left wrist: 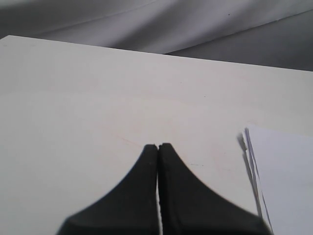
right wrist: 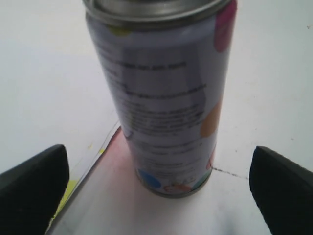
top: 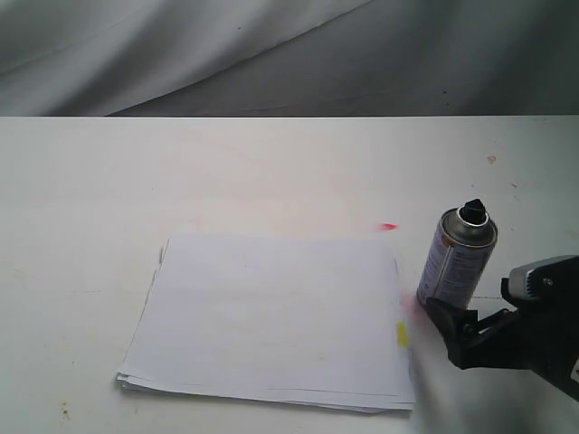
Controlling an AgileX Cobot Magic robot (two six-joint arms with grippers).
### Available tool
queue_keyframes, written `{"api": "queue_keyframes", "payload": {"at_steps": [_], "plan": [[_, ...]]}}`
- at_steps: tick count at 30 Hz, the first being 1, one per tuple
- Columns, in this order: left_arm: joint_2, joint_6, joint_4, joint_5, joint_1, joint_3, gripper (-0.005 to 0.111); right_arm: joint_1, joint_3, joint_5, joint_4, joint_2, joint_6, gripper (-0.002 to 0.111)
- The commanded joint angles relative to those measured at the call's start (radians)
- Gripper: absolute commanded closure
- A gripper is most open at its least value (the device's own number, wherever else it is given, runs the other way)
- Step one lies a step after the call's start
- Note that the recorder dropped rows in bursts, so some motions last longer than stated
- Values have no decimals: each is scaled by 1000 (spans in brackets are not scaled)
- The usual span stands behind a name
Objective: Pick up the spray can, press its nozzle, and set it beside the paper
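**Spray can upright at the paper's edge, right gripper open**

The spray can point(top: 457, 262) is seen standing upright on the white table point(top: 271, 172), black nozzle point(top: 473, 212) on top, just beside the paper point(top: 271, 316) at its 3 o'clock. The right gripper point(right wrist: 159, 171) is spread wide, one finger to each side of the can, and nothing is gripped. The left gripper point(left wrist: 157, 147) is pressed closed and empty over bare table near the paper's corner.

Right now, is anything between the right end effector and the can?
Nothing blocks it. In the right wrist view, the open right end effector has one finger to each side of the can.
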Motion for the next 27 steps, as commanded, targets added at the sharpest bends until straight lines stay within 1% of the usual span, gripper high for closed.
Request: {"api": "queue_keyframes", "payload": {"at_steps": [1,12,17,21,24,27], "plan": [[-3,-1,0,-5,-6,4,107,2,-56,43,-7,4,-3,17],[-3,-1,0,-5,-6,4,107,2,-68,36,31,15,-3,17],[-3,-1,0,-5,-6,4,107,2,-68,-72,35,148,-34,17],[-3,-1,0,-5,-6,4,107,2,-68,-104,35,156,-34,17],[-3,-1,0,-5,-6,4,107,2,-112,-63,32,156,-34,17],[-3,-1,0,-5,-6,4,107,2,-126,-68,34,156,-32,17]]}}
